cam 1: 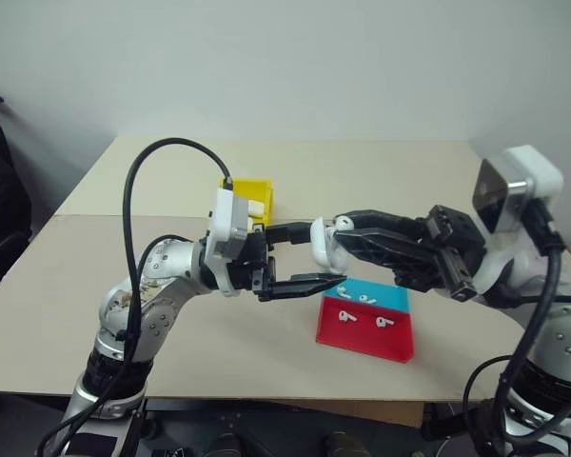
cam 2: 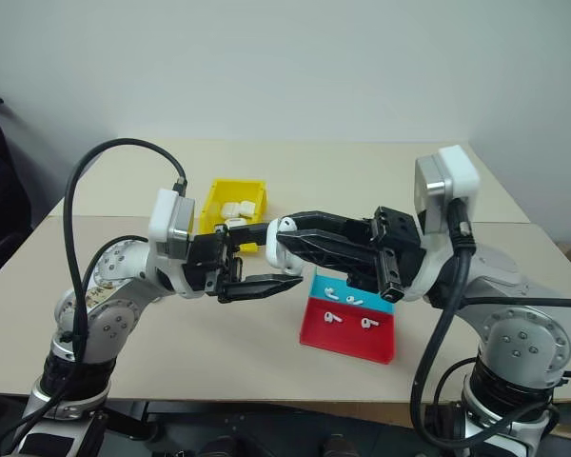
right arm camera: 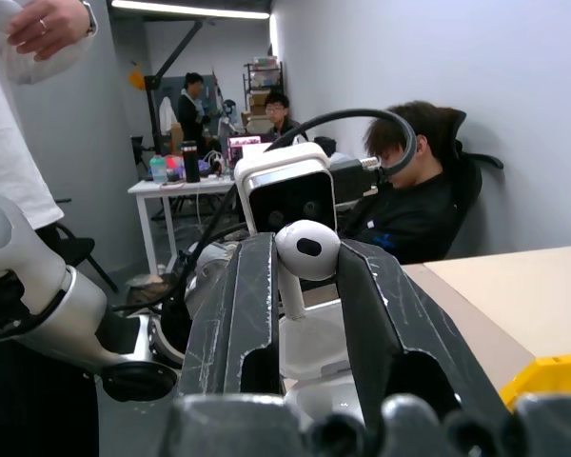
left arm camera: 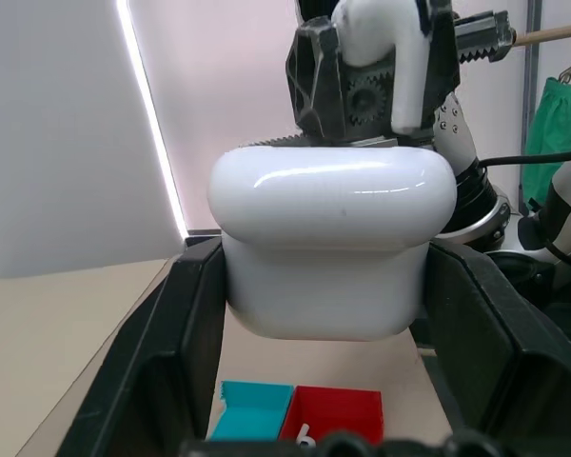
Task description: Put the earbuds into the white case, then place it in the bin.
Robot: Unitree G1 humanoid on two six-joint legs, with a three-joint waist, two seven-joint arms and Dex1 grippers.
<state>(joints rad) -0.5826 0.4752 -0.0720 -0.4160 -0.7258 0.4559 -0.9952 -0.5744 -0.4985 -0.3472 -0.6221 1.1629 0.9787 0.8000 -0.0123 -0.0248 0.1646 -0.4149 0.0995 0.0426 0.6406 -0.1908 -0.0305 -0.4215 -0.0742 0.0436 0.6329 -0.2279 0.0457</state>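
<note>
Earbud (right arm camera: 306, 251) is sitting clamped in my right fingers (cam 1: 344, 228), just above the white case (left arm camera: 331, 249) my left fingers (cam 1: 305, 255) are clamping, over the surface's middle.

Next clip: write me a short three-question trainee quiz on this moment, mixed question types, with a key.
1. True or false: the left gripper holds the white case.
2. What is pinched in the right gripper? A) an earbud B) the case lid C) nothing
3. Fill in: loose earbuds lie on the red and blue ____.

Key: 1 true; 2 A; 3 tray.
</note>
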